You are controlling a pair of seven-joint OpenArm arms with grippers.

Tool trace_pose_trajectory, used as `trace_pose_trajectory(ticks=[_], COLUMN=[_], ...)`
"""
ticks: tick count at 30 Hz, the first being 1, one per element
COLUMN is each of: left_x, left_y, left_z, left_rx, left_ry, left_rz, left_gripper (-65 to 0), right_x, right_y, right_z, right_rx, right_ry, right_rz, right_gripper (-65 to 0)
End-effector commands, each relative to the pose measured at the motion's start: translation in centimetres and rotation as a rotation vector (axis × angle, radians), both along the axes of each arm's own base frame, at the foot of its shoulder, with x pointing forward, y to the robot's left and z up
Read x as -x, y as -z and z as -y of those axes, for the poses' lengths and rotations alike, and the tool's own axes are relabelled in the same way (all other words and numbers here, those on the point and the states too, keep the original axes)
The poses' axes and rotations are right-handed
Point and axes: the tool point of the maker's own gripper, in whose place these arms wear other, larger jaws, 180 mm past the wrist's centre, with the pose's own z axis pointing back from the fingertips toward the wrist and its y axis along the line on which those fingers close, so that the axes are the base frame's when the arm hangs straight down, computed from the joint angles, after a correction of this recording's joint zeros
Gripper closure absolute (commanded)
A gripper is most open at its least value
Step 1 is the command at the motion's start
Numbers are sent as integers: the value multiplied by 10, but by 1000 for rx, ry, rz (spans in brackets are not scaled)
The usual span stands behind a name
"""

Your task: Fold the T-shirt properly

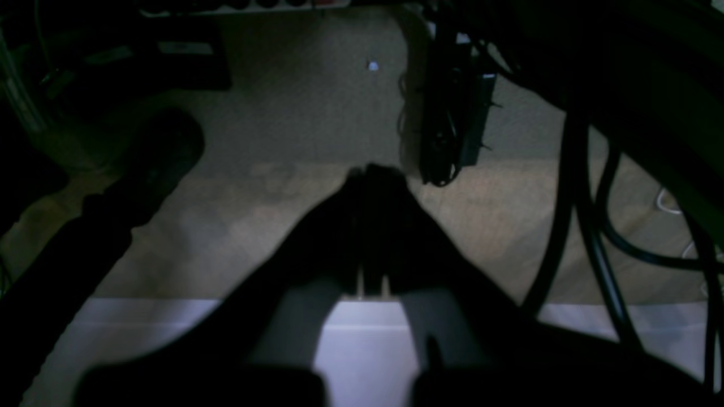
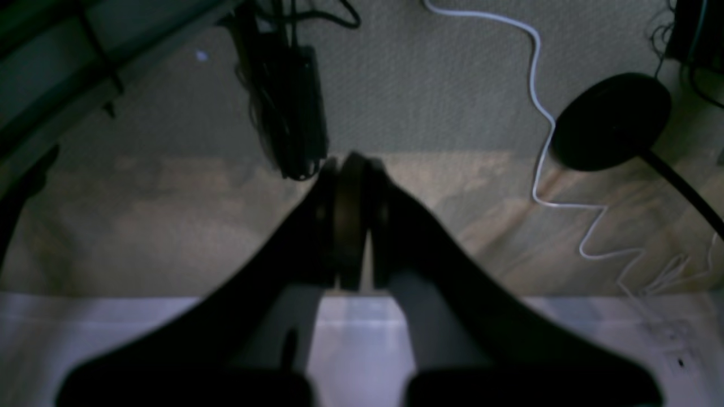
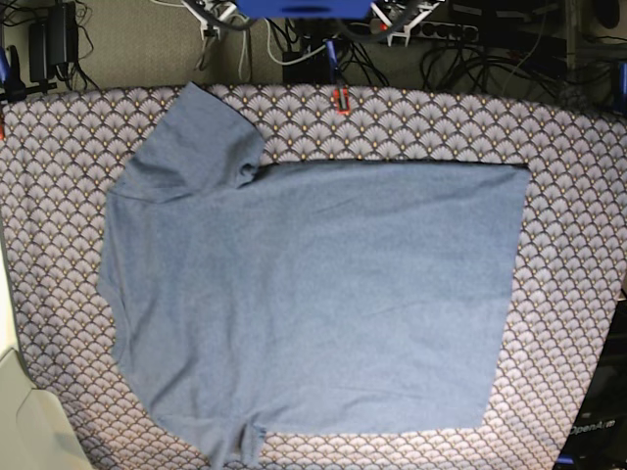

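The slate-blue T-shirt [image 3: 313, 294] lies spread flat on the table in the base view, plain side up. Its hem is toward the right, one sleeve [image 3: 196, 137] at the upper left and another [image 3: 235, 446] at the bottom edge. Neither gripper shows in the base view. In the left wrist view my left gripper [image 1: 376, 172] is shut with nothing in it, over the floor beyond a pale edge. My right gripper [image 2: 350, 161] is likewise shut and empty in the right wrist view. The T-shirt is out of both wrist views.
A scallop-patterned tablecloth [image 3: 568, 196] covers the table, with a red clip [image 3: 341, 100] at its far edge. Cables and power strips [image 3: 470, 39] crowd the floor behind. A black arm part [image 3: 593, 431] sits at the bottom right. A white cable [image 2: 537, 113] and a black round base [image 2: 611, 121] lie on the floor.
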Motion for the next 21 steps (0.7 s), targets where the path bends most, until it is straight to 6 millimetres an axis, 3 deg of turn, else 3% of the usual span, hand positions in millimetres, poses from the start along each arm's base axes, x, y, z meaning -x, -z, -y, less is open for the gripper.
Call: trace_pose_trajectory(ticks=[1,4,7,11,17,21], left_x=[16,25,42,49,28,5], left_y=[0,-3,-10,-31,-94,-153], left_z=[2,3,-9,-23,-35,-35], left_rx=[4,9,-5,-17,-16,2], left_ry=[-1,3,3,18,62,102], left_rz=[-21,36,93,197,408,559], left_gripper=[-3,-3,-3,-3,-3,-3], right_x=[12,22,30,31,15,-6], right_y=[-1,-7,-18,-51,-117,-168], right_z=[-1,8,14,29,34,39], right_rx=[-8,8,20,46,60,70], right_ry=[-2,-6,-13,-36,-67,-103], right_rz=[-16,25,81,200,375,494], right_gripper=[0,0,0,0,0,0])
